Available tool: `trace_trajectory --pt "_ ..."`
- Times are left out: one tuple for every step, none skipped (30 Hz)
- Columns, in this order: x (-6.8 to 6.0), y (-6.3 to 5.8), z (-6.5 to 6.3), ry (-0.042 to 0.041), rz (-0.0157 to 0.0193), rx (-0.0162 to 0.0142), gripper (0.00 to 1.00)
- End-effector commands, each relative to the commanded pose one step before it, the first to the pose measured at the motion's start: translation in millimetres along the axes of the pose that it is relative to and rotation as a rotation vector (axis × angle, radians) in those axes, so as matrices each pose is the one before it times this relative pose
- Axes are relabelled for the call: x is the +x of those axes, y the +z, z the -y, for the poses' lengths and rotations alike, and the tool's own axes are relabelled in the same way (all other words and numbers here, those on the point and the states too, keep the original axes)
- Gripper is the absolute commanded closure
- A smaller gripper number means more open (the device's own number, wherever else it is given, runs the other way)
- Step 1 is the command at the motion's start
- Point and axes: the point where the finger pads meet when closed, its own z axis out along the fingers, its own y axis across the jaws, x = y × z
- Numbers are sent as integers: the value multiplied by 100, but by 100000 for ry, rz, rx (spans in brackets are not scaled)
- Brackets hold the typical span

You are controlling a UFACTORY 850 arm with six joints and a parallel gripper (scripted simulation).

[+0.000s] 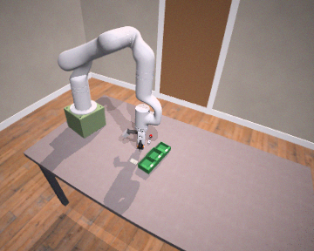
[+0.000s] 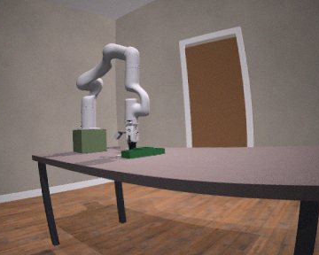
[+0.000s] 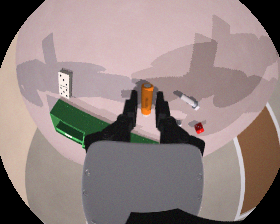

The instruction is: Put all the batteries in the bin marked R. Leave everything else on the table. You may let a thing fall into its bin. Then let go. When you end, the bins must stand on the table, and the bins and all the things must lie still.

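Observation:
An orange battery [image 3: 145, 98] lies on the table [image 1: 234, 187] just left of the row of green bins [image 1: 155, 158] [image 2: 142, 152] [image 3: 70, 121]. My gripper [image 3: 146, 98] [image 1: 140, 145] [image 2: 131, 145] is low over the table with its fingers partly open on either side of the battery, not closed on it. I cannot read any letters on the bins. A small silver cylinder [image 3: 187, 100] [image 1: 149, 141] lies to the right of the battery in the wrist view.
A small red thing [image 3: 199, 127] [image 1: 150, 136] lies near the silver cylinder. A white dotted tile [image 3: 64, 82] [image 1: 133, 161] lies on the table beside the bins. The arm's green base block [image 1: 85, 119] stands at the back left corner.

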Motion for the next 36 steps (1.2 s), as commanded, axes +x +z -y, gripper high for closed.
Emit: trace_trajectory --pt "-73 26 33 -43 4356 875 72" --pt "0 0 0 0 0 0 72" --pt "0 0 0 0 0 0 72" --pt "0 0 0 0 0 0 72" --pt "0 -1 0 0 -1 -1 72" --pt "2 0 -1 0 0 0 72" --pt "2 0 -1 0 0 0 72" --pt "2 0 -1 0 0 0 72" --pt "1 0 -1 0 0 0 72" --pt "1 0 -1 0 0 0 72" --pt "0 0 0 0 0 0 100" --pt "0 0 0 0 0 0 100" --pt "-2 -1 1 0 -1 -2 100" --pt "0 0 0 0 0 0 100" --pt "0 0 0 0 0 0 100" --pt "0 0 0 0 0 0 100" --pt "0 0 0 0 0 0 100" --pt "0 0 0 0 0 0 100" --pt "0 0 0 0 0 0 100" --pt "0 0 0 0 0 0 100" --pt "0 0 0 0 0 0 100" --pt "0 0 0 0 0 0 100" --pt "0 0 0 0 0 0 100" --pt "-2 -1 1 0 -1 -2 100" --pt "0 0 0 0 0 0 100" --pt "0 0 0 0 0 0 100" --pt "0 0 0 0 0 0 100" --pt "0 0 0 0 0 0 100" --pt "0 0 0 0 0 0 100" --pt "0 0 0 0 0 0 100" --pt "0 0 0 0 0 0 100" --pt "0 0 0 0 0 0 100" --pt "-2 -1 1 0 -1 -2 100" --pt "0 0 0 0 0 0 100" --pt "0 0 0 0 0 0 100" --pt "0 0 0 0 0 0 100"
